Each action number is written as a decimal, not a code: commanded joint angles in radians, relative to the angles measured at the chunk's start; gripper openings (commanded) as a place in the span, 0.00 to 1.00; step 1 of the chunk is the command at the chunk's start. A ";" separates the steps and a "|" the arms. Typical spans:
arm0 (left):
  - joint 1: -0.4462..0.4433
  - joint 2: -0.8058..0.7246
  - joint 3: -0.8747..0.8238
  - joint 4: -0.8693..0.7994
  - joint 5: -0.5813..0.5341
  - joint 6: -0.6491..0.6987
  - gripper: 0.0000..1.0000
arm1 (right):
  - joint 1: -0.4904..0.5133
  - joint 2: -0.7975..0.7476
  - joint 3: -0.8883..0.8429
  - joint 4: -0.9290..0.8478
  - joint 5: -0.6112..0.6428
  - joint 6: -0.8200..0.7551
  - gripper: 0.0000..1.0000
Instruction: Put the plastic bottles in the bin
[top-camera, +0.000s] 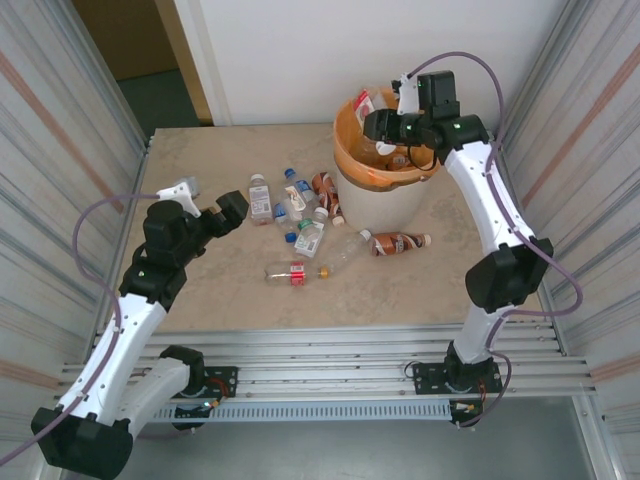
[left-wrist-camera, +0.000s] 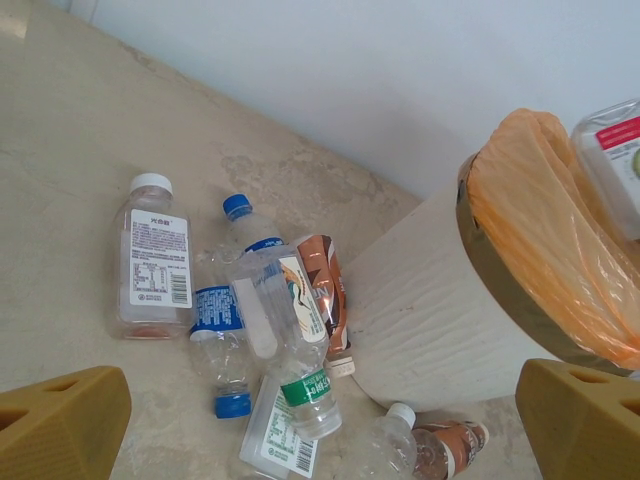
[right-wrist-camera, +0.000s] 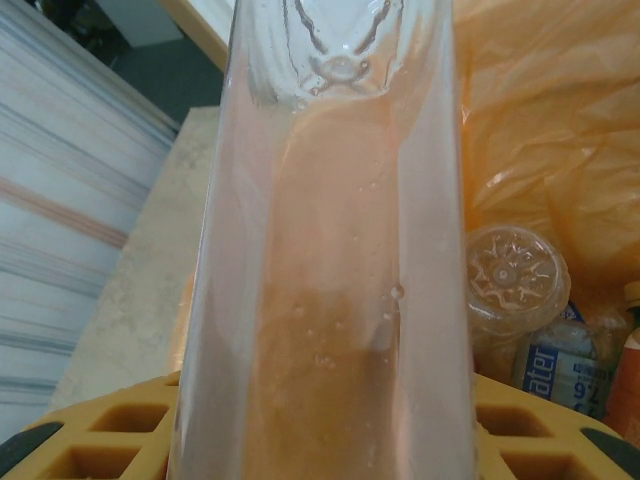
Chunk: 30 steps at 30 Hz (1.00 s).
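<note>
**Top external.** The right arm reaches over the bin (top-camera: 385, 205) so that a release would send its load into the orange bag (top-camera: 345, 150). The right pincer (top-camera: 385, 128) hangs above the opening, narrowed on a clear bottle (top-camera: 366, 102) that juts toward the bin's far-left rim. The left pincer (top-camera: 228, 215) stands wide and empty, aimed at the plastic bottles on the surface (top-camera: 200, 290), probably lining up a pick. These lie loose just left of the bin: a white-labelled one (top-camera: 260, 198), a blue-capped one (top-camera: 295, 185), and a red-labelled one (top-camera: 290, 272) nearer the arms. A brown-labelled one (top-camera: 398, 242) lies at the bin's base.

**Left wrist.** The yellow pads (left-wrist-camera: 60, 425) sit far apart at the lower corners with nothing between them. Ahead, bottles are heaped against the cream wall of the bin, some overlapping. Among them are a squat white-capped bottle (left-wrist-camera: 152, 255), a crumpled brown-labelled one (left-wrist-camera: 325, 285) and a green-banded one (left-wrist-camera: 305, 385). A clear bottle with a red-edged label (left-wrist-camera: 610, 160) shows above the orange rim, and is likely the one the right pincer holds.

**Right wrist.** The held bottle (right-wrist-camera: 330, 280) is transparent and empty, its base pointing away. It rises from between the yellow pads (right-wrist-camera: 540, 430). Below it, bottles already lie inside the bag, one seen end-on (right-wrist-camera: 505, 275).
</note>
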 joint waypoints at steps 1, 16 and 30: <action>0.012 0.000 -0.014 -0.002 0.011 -0.002 0.99 | -0.005 0.041 0.065 -0.072 -0.029 -0.069 0.23; 0.025 0.030 -0.005 -0.002 0.021 -0.008 0.99 | 0.007 0.110 0.097 -0.193 -0.032 -0.167 0.36; 0.027 0.066 0.001 0.001 0.037 -0.002 0.99 | 0.023 0.095 0.199 -0.247 0.095 -0.201 0.75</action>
